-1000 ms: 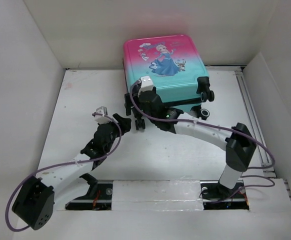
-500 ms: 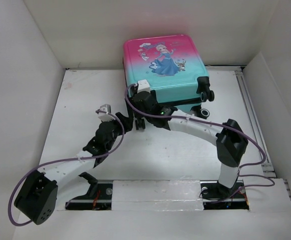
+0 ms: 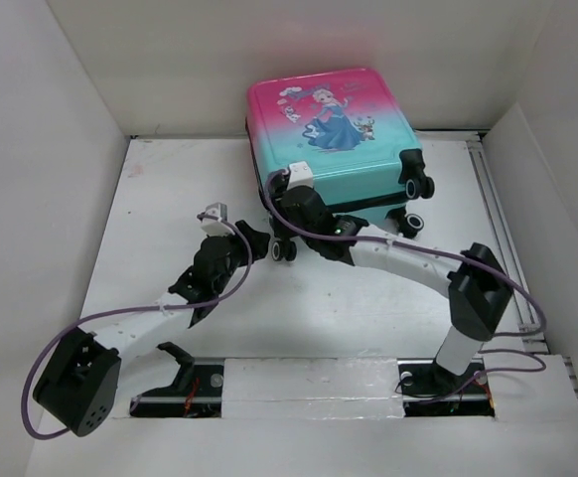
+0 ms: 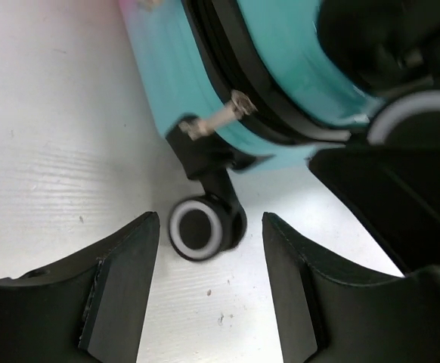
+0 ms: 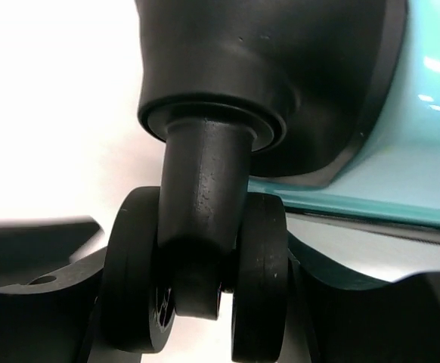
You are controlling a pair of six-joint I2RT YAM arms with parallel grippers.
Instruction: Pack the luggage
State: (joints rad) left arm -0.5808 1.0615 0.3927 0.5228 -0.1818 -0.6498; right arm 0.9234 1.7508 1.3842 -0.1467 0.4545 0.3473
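One piece of luggage (image 3: 339, 129), two arms. The luggage, a closed hard shell fading from pink to teal with a cartoon princess print, black zipper trim and black-and-white wheels, lay printed face up at the far edge of the tabletop (image 3: 170, 209). The left arm (image 3: 160, 323) reached forward low with its jaws apart, and a white-ringed wheel (image 4: 205, 227) sat just ahead between them, untouched. The right arm (image 3: 408, 260) bent across to the case's near-left corner. Its jaws flanked a twin wheel (image 5: 133, 280) — whether they clamped it could not be told.
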